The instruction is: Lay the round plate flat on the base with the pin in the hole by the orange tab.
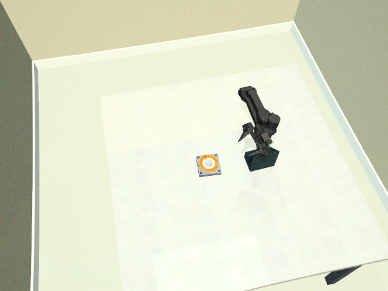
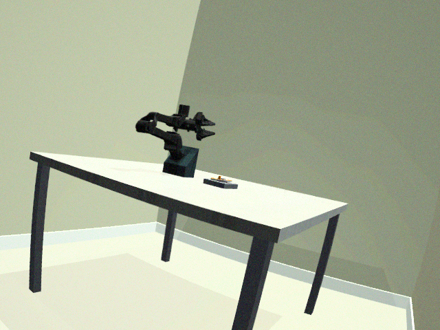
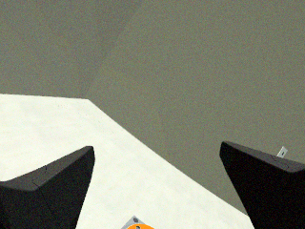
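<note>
The round plate (image 1: 209,170) (image 3: 141,226) is an orange ring around a pale centre, on the post (image 1: 208,162) of the square grey base (image 1: 219,167) (image 2: 220,185). Its orange tab (image 1: 204,156) (image 2: 219,177) is at the ring's far side in the top view. In the exterior view the ring shows just above the base top; I cannot make out the pin or tell whether it is in the hole. My gripper (image 1: 244,147) (image 2: 214,128) (image 3: 159,152) is open and empty, high above the table and away from the plate. The wrist view shows only the plate's edge, at the bottom.
The arm stands on a dark teal block (image 1: 262,162) (image 2: 180,167) on the white table (image 1: 175,213) (image 2: 248,202), to the right of the grey base in the top view. The table edge runs diagonally through the wrist view, with walls beyond.
</note>
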{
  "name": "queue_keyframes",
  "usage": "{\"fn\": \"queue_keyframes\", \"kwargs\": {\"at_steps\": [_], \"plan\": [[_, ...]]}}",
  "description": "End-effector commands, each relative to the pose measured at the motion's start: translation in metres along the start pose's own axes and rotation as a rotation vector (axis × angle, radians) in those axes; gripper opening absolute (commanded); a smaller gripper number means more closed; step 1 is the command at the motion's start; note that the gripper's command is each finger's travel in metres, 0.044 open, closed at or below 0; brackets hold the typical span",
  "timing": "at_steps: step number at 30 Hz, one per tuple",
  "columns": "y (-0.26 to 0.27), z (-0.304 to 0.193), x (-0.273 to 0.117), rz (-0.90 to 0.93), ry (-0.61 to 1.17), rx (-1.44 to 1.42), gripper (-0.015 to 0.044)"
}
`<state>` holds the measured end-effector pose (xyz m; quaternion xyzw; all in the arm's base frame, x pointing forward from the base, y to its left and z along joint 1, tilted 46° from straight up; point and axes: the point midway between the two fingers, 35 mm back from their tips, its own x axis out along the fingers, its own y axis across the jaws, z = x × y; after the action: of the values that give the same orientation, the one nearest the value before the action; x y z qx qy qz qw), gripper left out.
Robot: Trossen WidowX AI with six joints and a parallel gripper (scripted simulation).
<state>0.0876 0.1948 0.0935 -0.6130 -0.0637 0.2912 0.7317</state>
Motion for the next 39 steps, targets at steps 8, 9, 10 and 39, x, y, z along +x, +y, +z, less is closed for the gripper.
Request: {"fn": "queue_keyframes", "kwargs": {"at_steps": [8,9,10,39], "plan": [[-0.022,-0.021,0.040,0.063,0.309,0.103,0.0190],[-0.022,-0.022,0.041,0.064,0.318,0.107,0.0164],[-0.024,-0.024,0.044,0.067,0.344,0.121,0.0137],[-0.080,-0.229,0.098,0.080,1.634,0.783,0.0000]]}}
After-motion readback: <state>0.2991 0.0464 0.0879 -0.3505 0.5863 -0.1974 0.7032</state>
